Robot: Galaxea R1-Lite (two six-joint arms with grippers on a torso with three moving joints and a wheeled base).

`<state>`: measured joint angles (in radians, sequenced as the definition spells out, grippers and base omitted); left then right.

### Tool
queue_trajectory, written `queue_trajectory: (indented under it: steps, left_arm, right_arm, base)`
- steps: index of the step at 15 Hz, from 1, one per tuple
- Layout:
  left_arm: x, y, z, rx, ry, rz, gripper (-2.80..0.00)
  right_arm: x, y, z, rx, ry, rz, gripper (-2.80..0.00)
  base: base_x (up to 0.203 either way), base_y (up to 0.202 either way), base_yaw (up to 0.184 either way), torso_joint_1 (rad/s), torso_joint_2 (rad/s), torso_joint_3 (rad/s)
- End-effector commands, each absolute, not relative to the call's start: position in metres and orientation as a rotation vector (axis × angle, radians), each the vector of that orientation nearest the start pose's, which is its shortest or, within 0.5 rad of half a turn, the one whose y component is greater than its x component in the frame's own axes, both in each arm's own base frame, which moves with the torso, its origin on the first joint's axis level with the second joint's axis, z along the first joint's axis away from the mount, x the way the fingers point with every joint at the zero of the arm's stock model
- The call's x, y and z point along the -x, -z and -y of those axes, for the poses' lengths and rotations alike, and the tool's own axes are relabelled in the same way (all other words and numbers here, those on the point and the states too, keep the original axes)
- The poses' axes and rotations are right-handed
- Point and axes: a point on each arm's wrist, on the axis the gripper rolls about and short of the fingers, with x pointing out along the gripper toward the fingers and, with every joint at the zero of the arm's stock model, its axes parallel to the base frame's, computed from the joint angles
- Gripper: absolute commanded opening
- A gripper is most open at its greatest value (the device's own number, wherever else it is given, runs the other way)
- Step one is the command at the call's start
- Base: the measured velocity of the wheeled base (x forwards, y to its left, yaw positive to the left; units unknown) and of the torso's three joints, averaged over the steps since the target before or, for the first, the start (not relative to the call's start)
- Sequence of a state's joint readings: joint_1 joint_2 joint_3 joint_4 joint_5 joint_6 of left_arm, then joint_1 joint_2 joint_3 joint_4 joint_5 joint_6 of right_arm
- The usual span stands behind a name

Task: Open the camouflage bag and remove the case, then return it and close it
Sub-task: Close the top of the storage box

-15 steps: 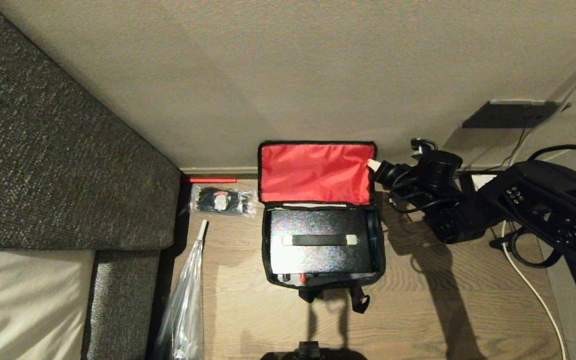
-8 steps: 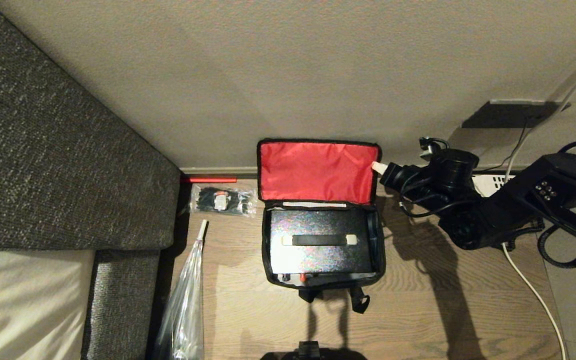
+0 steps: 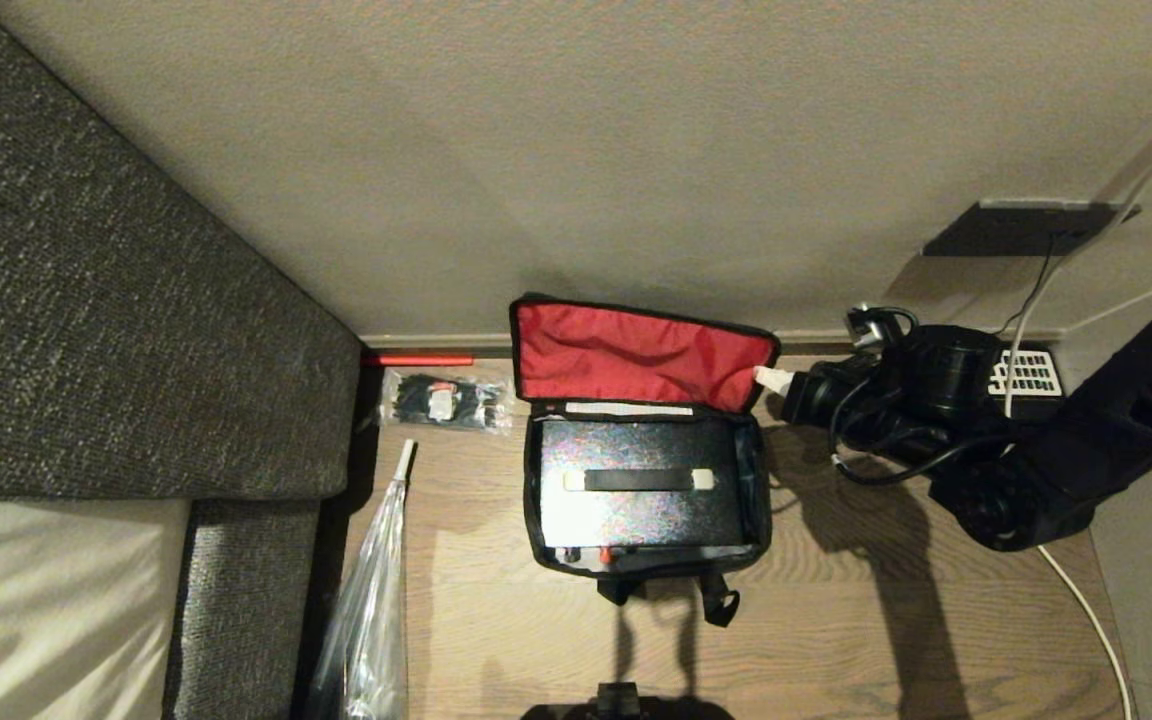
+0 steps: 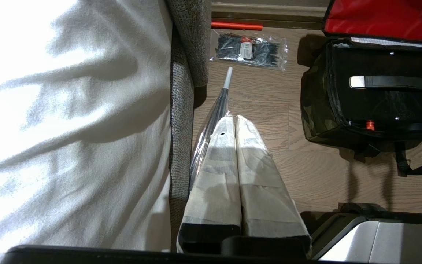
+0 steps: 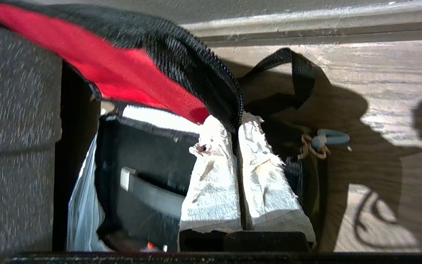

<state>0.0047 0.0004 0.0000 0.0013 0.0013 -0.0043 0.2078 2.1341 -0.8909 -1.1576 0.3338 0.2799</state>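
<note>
Head view: on the wooden floor [image 3: 856,640] by the wall, one camouflage bag [image 3: 751,500] stands with its red-lined lid [image 3: 636,355] tipped partway over the opening. One black case [image 3: 636,480] lies inside, its single handle [image 3: 639,480] uppermost. The right gripper [image 3: 768,377] reaches in from the right, its taped fingers pressed narrow on the lid's right corner. The case sitting in the bag and the lid leaning over suggest the closing step is in hand, though these views alone cannot rule out the opening. A close would call for carrying the corner forward and down over the case until the lid lies flat, then running the zip round. Also in sight: one sofa [image 3: 86,300], one packet of cable ties [image 3: 446,400], one red rod [image 3: 418,359] at the skirting, one folded clear plastic umbrella [image 3: 371,610].

Left wrist view: the left gripper [image 4: 234,121] hangs parked beside the sofa, well apart from the bag, its two wrapped fingers [image 4: 214,172] closed together on nothing. One bag, one case, one red dot [image 4: 370,125] on the case's edge.

Right wrist view: two papered fingers [image 5: 214,176] pinch the lid's black zip edge [image 5: 203,69] between them, the red lining to one side. One black strap loop [image 5: 299,77] and one pale blue zip pull [image 5: 328,139] lie beyond.
</note>
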Motion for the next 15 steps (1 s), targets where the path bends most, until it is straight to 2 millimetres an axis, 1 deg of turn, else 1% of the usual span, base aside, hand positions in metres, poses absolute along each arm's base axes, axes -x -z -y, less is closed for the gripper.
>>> queue_trajectory:
  steps: [1, 6, 9, 11, 13, 14, 15]
  left_arm:
    - [0.023, -0.075, 0.000, 0.005, -0.006, -0.002, -2.80]
    - [0.023, -0.075, 0.000, 0.005, -0.006, -0.002, -2.80]
    - [0.023, -0.075, 0.000, 0.005, -0.006, -0.002, -2.80]
    - [0.023, -0.075, 0.000, 0.005, -0.007, -0.002, -2.80]
    - [0.023, -0.075, 0.000, 0.005, -0.009, -0.002, -2.80]
    - [0.023, -0.075, 0.000, 0.005, -0.007, -0.003, -2.80]
    - [0.023, -0.075, 0.000, 0.005, -0.008, -0.002, -2.80]
  right_arm:
    - [-0.368, -0.110, -0.086, -0.266, -0.534, -0.153, -2.80]
    - [-0.349, -0.103, -0.084, -0.193, -0.539, -0.186, -2.80]
    - [-0.338, -0.091, -0.083, -0.135, -0.549, -0.229, -2.80]
    - [-0.327, -0.079, -0.081, -0.077, -0.557, -0.272, -2.80]
    - [-0.324, -0.072, -0.083, -0.046, -0.565, -0.290, -2.80]
    - [-0.321, -0.068, -0.082, -0.029, -0.564, -0.306, 0.00]
    - [-0.315, -0.063, -0.081, -0.011, -0.569, -0.327, 0.00]
  base:
    - [0.000, 0.000, 0.000, 0.000, 0.00, 0.000]
    - [0.000, 0.000, 0.000, 0.000, 0.00, 0.000]
    - [0.000, 0.000, 0.000, 0.000, 0.00, 0.000]
    - [0.000, 0.000, 0.000, 0.000, 0.00, 0.000]
    - [0.000, 0.000, 0.000, 0.000, 0.00, 0.000]
    - [0.000, 0.000, 0.000, 0.000, 0.00, 0.000]
    - [0.000, 0.000, 0.000, 0.000, 0.00, 0.000]
